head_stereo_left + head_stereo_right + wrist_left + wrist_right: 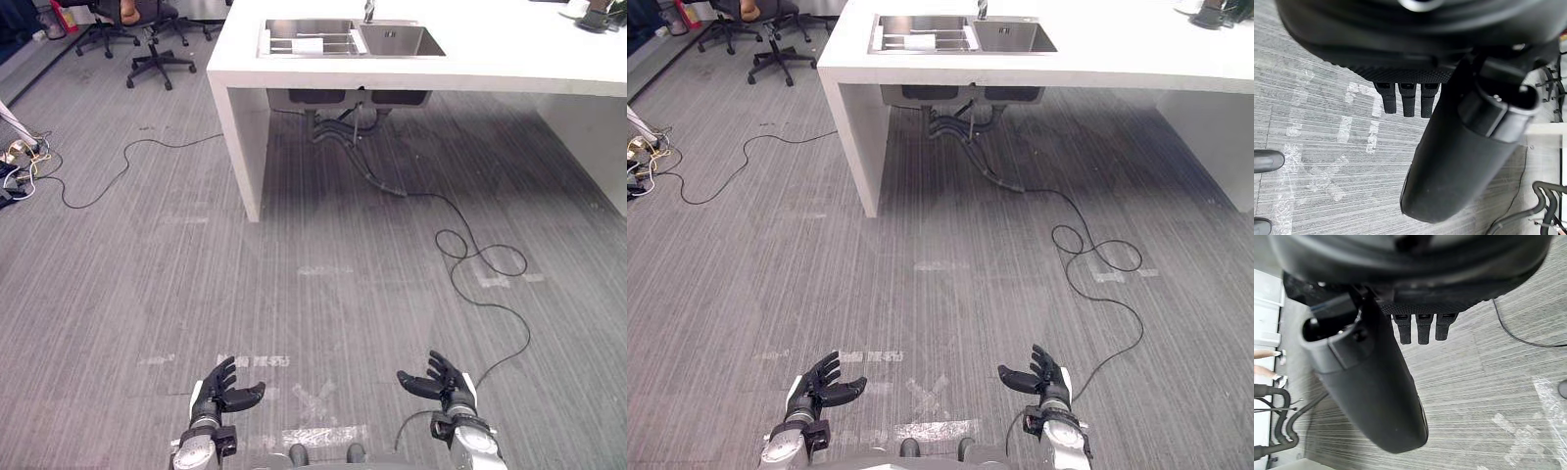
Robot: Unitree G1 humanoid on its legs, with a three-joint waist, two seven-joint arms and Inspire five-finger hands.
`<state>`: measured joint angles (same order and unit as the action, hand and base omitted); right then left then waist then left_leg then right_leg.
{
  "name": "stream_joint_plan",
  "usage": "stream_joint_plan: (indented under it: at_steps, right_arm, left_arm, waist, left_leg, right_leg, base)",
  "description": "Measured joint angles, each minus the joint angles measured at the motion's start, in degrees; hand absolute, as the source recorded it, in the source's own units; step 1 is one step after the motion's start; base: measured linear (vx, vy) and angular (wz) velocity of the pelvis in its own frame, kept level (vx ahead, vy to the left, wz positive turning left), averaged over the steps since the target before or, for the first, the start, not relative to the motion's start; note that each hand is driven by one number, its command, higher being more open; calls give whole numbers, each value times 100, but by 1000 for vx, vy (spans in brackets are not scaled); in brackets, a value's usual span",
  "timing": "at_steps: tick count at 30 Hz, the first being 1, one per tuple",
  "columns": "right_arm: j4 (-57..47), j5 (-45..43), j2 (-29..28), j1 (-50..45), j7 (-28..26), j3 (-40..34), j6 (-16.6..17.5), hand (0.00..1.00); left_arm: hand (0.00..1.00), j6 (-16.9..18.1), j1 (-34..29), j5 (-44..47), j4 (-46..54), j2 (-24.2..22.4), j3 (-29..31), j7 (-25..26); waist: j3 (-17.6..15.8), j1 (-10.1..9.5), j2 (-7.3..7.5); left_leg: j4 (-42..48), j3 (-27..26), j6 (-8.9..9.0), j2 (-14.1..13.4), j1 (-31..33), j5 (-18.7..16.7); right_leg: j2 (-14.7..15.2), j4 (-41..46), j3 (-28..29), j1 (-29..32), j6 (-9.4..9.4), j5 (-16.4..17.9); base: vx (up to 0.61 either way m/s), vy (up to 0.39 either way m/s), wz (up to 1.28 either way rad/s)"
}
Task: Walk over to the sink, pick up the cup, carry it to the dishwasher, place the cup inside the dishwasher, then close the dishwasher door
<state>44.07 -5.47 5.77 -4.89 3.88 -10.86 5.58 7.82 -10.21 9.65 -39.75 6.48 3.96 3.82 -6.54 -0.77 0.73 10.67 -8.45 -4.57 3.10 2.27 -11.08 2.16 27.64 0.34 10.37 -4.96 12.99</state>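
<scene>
Above carpet (323, 294), left robot hand (217, 395), right robot hand (443, 382) spread, empty; eye views add sink (402, 41) ahead.

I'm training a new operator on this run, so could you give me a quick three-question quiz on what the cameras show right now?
1. True or false: the left hand is shut into a fist.
2. Multiple choice: the sink is set into
A) a white counter
B) a wooden table
C) a metal cart
3. Fill in the blank: the right hand holds ___.

Key:
1. False. Its fingers are spread open, low over the floor.
2. A. The sink sits in the white counter, well ahead of both hands.
3. Nothing. It is open and empty.
</scene>
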Motion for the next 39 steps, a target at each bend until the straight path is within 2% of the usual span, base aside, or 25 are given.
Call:
stream_joint_plan:
  at_steps: [2, 3, 5, 7, 9, 10, 12, 13, 14, 16, 17, 18, 21, 23, 27, 29, 30, 31, 33, 34, 35, 36, 37, 38, 39]
  right_arm:
    - [-2, 3, -94, -2, 2, 26, -37, 90]
    - [-2, 3, -114, -26, 2, 93, -59, 90]
    - [-14, 7, -110, -21, 1, 173, -75, 90]
    - [-20, 10, -66, 18, -1, 257, -77, 90]
    - [-5, 11, 15, 123, -11, 295, -80, 90]
    - [-2, 11, 86, 197, -8, 302, -79, 90]
    - [-4, 12, 156, 176, 9, 353, -77, 90]
    - [31, 14, 279, 185, 34, 353, -96, 90]
    - [17, 27, 296, 215, 55, 353, -114, 90]
    - [-31, 56, 292, 206, 72, 408, -114, 90]
    - [-135, 51, 249, 173, 101, 509, -115, 90]
    - [-352, 43, 189, 90, 114, 554, -113, 90]
    - [-904, 7, 48, -15, 149, 565, -17, 90]
    - [-890, 7, 18, 48, 153, 560, 32, 90]
    - [-559, 4, -5, 176, 169, 369, 10, 90]
    - [-146, 3, 55, 286, 206, 302, -3, 90]
    - [69, 6, 48, 329, 218, 348, -45, 90]
    - [222, 8, 9, 333, 204, 425, -66, 90]
    - [290, 23, 23, 332, 206, 425, -95, 90]
    - [363, 58, 12, 336, 187, 429, -103, 90]
    - [394, 60, -7, 326, 151, 471, -103, 90]
    - [386, 80, -66, 275, 102, 510, -103, 90]
    - [374, 114, -103, 236, 84, 514, -104, 90]
    - [323, 175, -168, 124, 51, 546, -115, 90]
    - [236, 239, -194, 48, 28, 562, -117, 90]
  left_arm:
    - [90, -7, -15, 57, 106, 29, -9, 5]
    - [90, -14, -30, 106, 140, 27, -26, 17]
    - [90, -65, -36, 171, 195, 9, -74, 56]
    - [90, -74, 30, 184, 296, -10, -120, 98]
    - [90, -72, 231, 272, 317, -39, -127, 114]
    - [90, -63, 348, 278, 313, 0, -128, 126]
    - [90, -62, 324, 277, 308, 40, -135, 125]
    - [90, -65, 330, 276, 147, -61, -97, 131]
    - [90, -68, 340, 277, 102, -115, -73, 128]
    - [90, -71, 385, 277, 101, -211, -3, 129]
    - [90, -72, 361, 277, 145, -300, 24, 124]
    - [90, -72, 298, 276, 237, -384, 4, 108]
    - [90, -89, 127, 285, 761, -637, -31, 106]
    - [90, -58, 136, 286, 898, -628, -110, 104]
    - [90, -58, 171, 283, 854, -667, -107, 106]
    - [90, -63, 153, 283, 745, -670, -96, 109]
    - [90, -63, 109, 283, 708, -649, -52, 120]
    - [90, -64, 136, 283, 593, -552, -34, 122]
    - [90, -94, 168, 278, 510, -520, -48, 121]
    - [90, -108, 96, 273, 510, -538, -104, 125]
    - [90, -109, 30, 272, 509, -509, -163, 125]
    - [90, -118, -10, 273, 509, -442, -281, 122]
    - [90, -123, -2, 273, 510, -410, -337, 121]
    - [90, -125, 9, 272, 582, -377, -377, 124]
    - [90, -124, 21, 272, 657, -377, -380, 124]
  waist:
    - [-137, 2, 75]
    - [-182, -7, 108]
    - [-183, 7, 90]
    - [-198, 27, 90]
    - [-259, 75, -31]
    - [-280, 113, -64]
    - [-220, 148, 47]
    - [-174, 168, -90]
    - [-135, 199, -218]
    - [-198, 186, -305]
    - [-205, 139, -307]
    - [-215, 137, -303]
    - [-264, -47, -227]
    - [-261, -129, -237]
    - [-319, -231, -198]
    - [-307, -340, -291]
    - [-316, -436, -281]
    - [-328, -427, -113]
    - [-337, -397, -97]
    - [-345, -376, -84]
    - [-353, -366, -72]
    - [-361, -288, -51]
    - [-367, -262, -39]
    - [-354, -222, 3]
    - [-343, -216, 19]
  left_leg:
    - [217, 33, -25, -13, -143, -164]
    - [413, 50, -41, -13, -238, -346]
    - [569, 86, -17, -23, -379, -590]
    - [545, 159, 19, -86, -567, -706]
    - [360, 284, 143, -336, -758, -745]
    - [229, 356, 323, -446, -886, -779]
    - [169, 366, 508, -397, -1096, -894]
    - [284, 357, 647, -534, -1253, -1043]
    - [834, 353, 730, -732, -1091, -993]
    - [2294, 330, 793, -994, -592, -637]
    - [3777, 344, 879, -1274, -47, -397]
    - [4739, 294, 882, -1481, 356, -400]
    - [5301, -18, 831, -1784, 1193, -432]
    - [4706, -47, 816, -1785, 1653, -450]
    - [2021, -147, 822, -1201, 1757, -236]
    - [741, -14, 794, -932, 1636, 620]
    - [608, -22, 564, -831, 1441, 1124]
    - [752, -64, 300, -615, 1417, 825]
    - [808, -107, 193, -483, 1349, 660]
    - [647, -225, 125, -389, 1092, 570]
    - [492, -287, 69, -310, 829, 520]
    - [358, -275, 7, -205, 515, 438]
    - [354, -248, 18, -167, 393, 382]
    - [364, -197, 25, -112, 89, 216]
    - [365, -150, -31, -95, -48, 147]
  right_leg:
    - [100, 1236, -198, 445, -27, -27]
    - [209, 1885, -374, 659, 74, 50]
    - [379, 2212, -628, 910, 201, 313]
    - [388, 1894, -838, 1127, 236, 463]
    - [137, 941, -988, 1406, 300, 377]
    - [-87, -33, -982, 1500, 367, -216]
    - [-48, -669, -940, 1444, 618, -1107]
    - [-137, -382, -1036, 1397, 1329, -1156]
    - [-282, -443, -1135, 1228, 1519, -953]
    - [-501, -765, -1186, 741, 1600, -861]
    - [-631, -1112, -1182, 247, 1636, -838]
    - [-709, -1381, -1147, -239, 1660, -823]
    - [-706, -1938, -864, -1086, 1734, -758]
    - [-668, -2211, -747, -1336, 1681, -728]
    - [-352, -2318, -567, -1622, 1385, -534]
    - [-259, -2322, -354, -1681, 1151, -378]
    - [-188, -2283, -142, -1757, 952, -251]
    - [31, -2088, -86, -1747, 678, -60]
    - [172, -1545, 11, -1579, 430, 103]
    - [276, -627, 160, -1268, 237, 194]
    - [358, 345, 210, -908, -91, 135]
    - [469, 1606, 232, -414, -618, -149]
    - [524, 2071, 223, -237, -637, -159]
    - [620, 2763, 68, 135, -430, -41]
    - [687, 2824, -115, 311, -297, 36]
  base:
    - [165, 11, 8]
    - [224, 1, 7]
    - [242, -2, 4]
    - [395, -37, 15]
    - [568, -101, 32]
    - [502, -124, 32]
    - [510, -146, 19]
    - [587, -179, 11]
    - [582, -186, 8]
    - [557, -185, 4]
    - [622, -189, 4]
    - [483, -132, -2]
    - [400, -67, -35]
    - [289, 52, -27]
    - [278, 160, -17]
    - [359, 280, -51]
    - [422, 320, -53]
    - [421, 308, -33]
    - [295, 220, -2]
    - [254, 202, -21]
    - [308, 231, -19]
    - [246, 158, -1]
    - [394, 176, 22]
    - [414, 116, 26]
    - [418, 88, 26]
